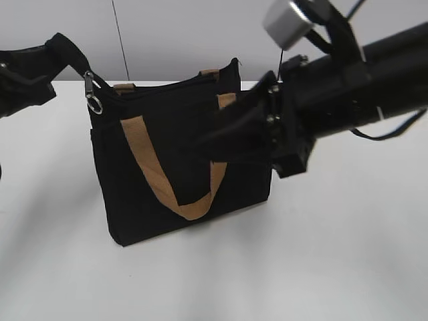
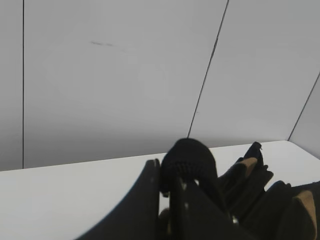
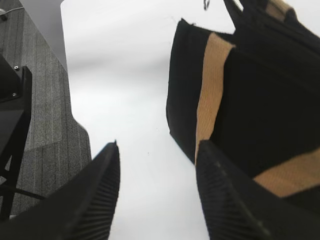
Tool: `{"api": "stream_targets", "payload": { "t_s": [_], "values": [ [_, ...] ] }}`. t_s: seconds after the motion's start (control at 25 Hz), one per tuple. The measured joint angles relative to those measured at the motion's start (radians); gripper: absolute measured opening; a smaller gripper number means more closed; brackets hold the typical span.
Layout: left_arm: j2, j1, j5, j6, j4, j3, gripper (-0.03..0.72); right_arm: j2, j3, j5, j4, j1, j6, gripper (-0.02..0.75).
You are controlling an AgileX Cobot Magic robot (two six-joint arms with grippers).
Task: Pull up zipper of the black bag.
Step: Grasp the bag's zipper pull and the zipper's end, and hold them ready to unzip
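The black bag (image 1: 180, 174) stands upright on the white table, with a tan loop handle (image 1: 160, 180) hanging down its front. The zipper (image 1: 89, 85), a silver slider with a dangling ring, sits at the bag's top left corner. My left gripper (image 1: 48, 63) is shut on a black fabric tab (image 2: 187, 155) at that corner and holds it up and to the left. In the left wrist view the jaws (image 2: 165, 172) pinch this tab. My right gripper (image 1: 227, 134) is open in front of the bag's right half. In the right wrist view (image 3: 157, 165) one finger overlaps the bag (image 3: 260, 90) and the other is over bare table.
The white table (image 1: 334, 254) spreads around the bag. A grey wall (image 2: 125, 75) stands behind it. The table's edge and grey floor (image 3: 45, 115) show at the left of the right wrist view.
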Motion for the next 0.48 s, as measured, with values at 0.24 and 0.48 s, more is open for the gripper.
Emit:
{"api": "stream_targets", "payload": {
  "t_s": [0.24, 0.48],
  "values": [
    [0.0, 0.0, 0.0, 0.0, 0.0, 0.0, 0.023, 0.209, -0.219, -0.005, 0.011, 0.069, -0.042, 0.389],
    [0.0, 0.0, 0.001, 0.0, 0.0, 0.0, 0.023, 0.367, -0.389, -0.012, 0.016, 0.136, -0.044, 0.389]
  ]
}}
